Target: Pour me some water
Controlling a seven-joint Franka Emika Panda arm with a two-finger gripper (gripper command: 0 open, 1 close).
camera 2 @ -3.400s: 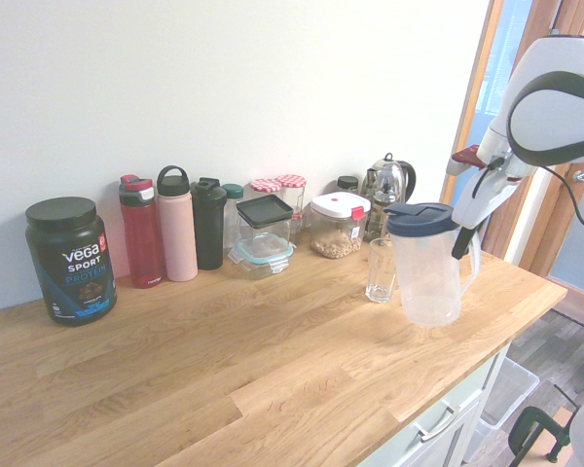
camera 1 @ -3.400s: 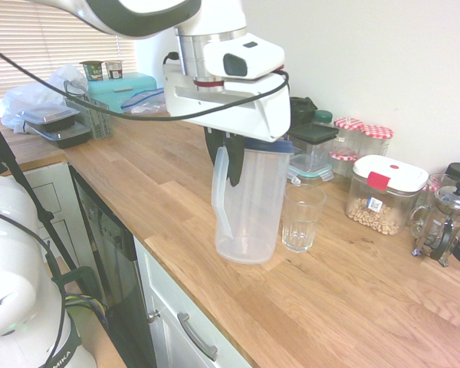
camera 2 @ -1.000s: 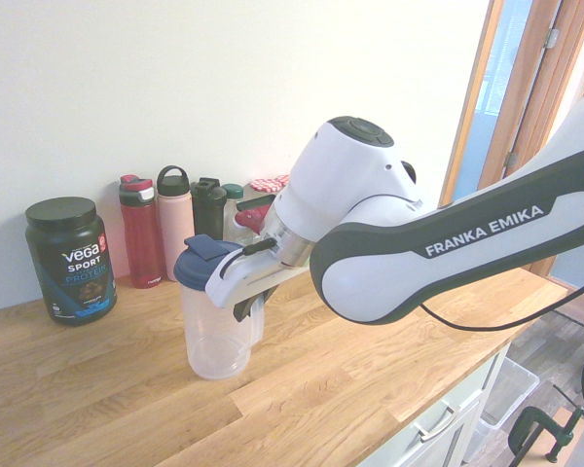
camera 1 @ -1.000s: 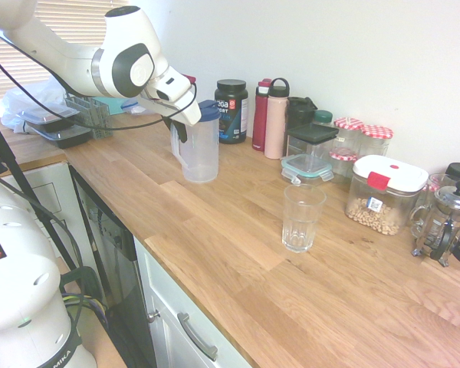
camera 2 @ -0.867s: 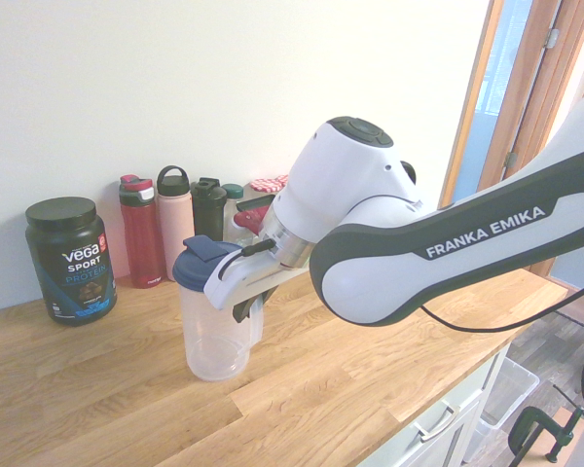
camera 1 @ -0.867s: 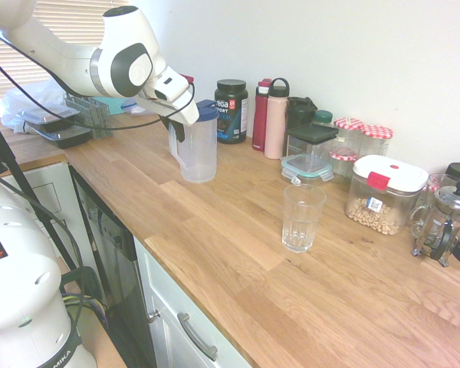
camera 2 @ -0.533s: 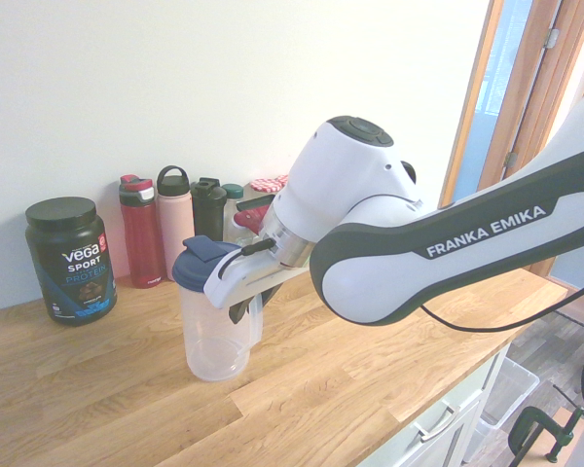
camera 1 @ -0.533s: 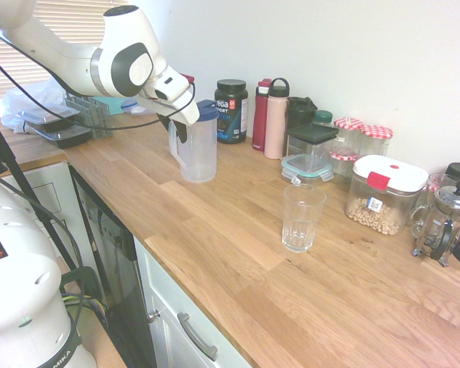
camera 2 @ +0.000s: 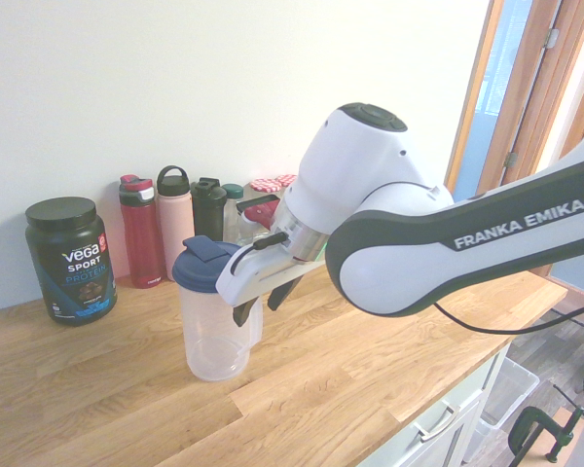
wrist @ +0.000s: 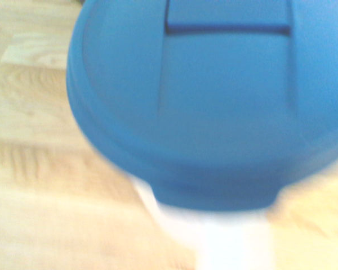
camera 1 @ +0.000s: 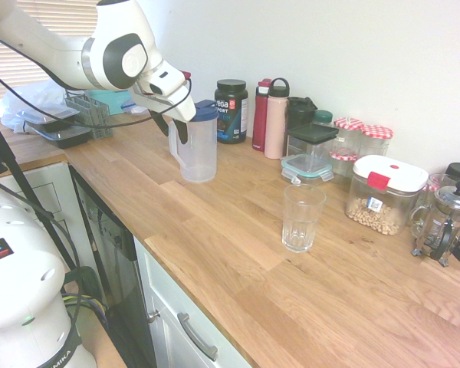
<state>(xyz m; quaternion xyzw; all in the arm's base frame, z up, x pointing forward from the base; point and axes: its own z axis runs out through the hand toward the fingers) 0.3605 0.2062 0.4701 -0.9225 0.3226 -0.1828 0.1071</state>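
The clear plastic pitcher with a blue lid stands upright on the wooden counter, in front of the bottles. My gripper is at its handle side, just under lid height, open, with its fingers spread on either side of the white handle. In the first exterior view the gripper sits at the pitcher's left. The empty drinking glass stands apart, further right along the counter; the arm hides it in the second exterior view. The blurred blue lid fills the wrist view.
A black Vega tub, a red bottle, a pink bottle and a black bottle line the wall. Food containers, jars and a French press stand further right. The counter's front edge runs above drawers.
Since 3.4 s ago the pitcher was carried from beside the glass to the bottles and set down. In the last half second the fingers spread off the handle and the arm rose slightly.
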